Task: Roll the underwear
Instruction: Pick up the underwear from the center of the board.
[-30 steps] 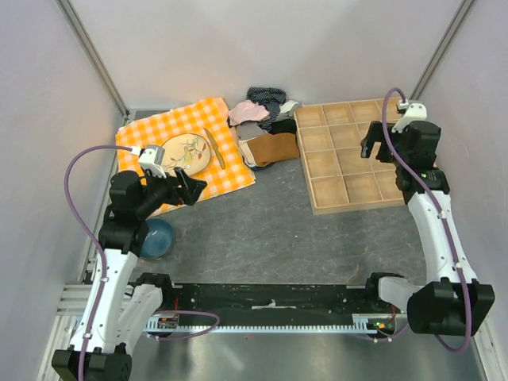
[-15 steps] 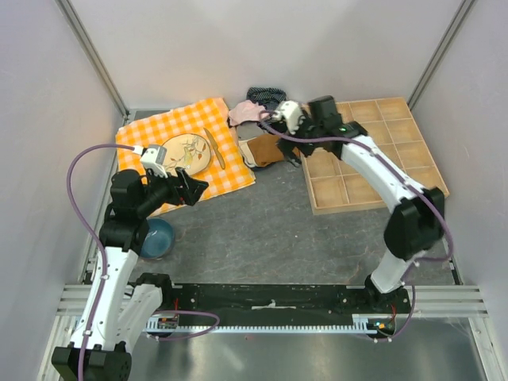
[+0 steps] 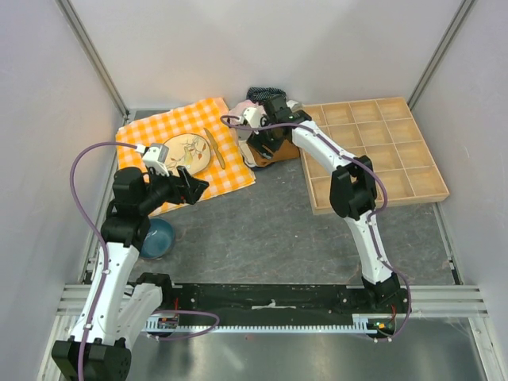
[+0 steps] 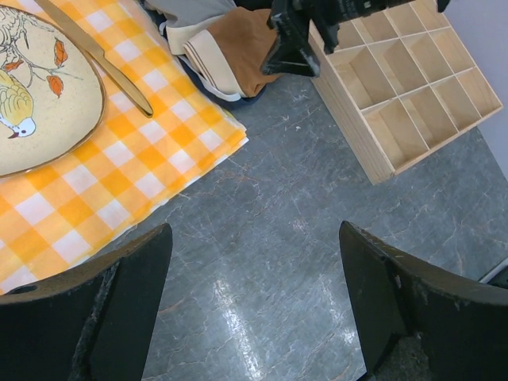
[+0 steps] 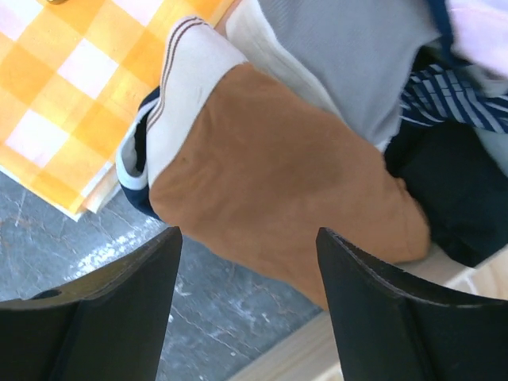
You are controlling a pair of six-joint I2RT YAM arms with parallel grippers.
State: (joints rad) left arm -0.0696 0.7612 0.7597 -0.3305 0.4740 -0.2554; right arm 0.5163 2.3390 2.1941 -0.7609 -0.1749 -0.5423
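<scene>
Underwear (image 5: 278, 190) lies far on the clothes pile (image 5: 341, 55); right gripper (image 5: 246, 246) hovers above, jaws wide, empty, placed to grab it.

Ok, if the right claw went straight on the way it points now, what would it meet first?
The right claw would most likely meet the rust-brown fabric underwear with the cream waistband, centred ahead of its open jaws; depth is unclear.

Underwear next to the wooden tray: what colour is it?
The underwear is rust-brown with a cream waistband, clearest in the right wrist view.
</scene>
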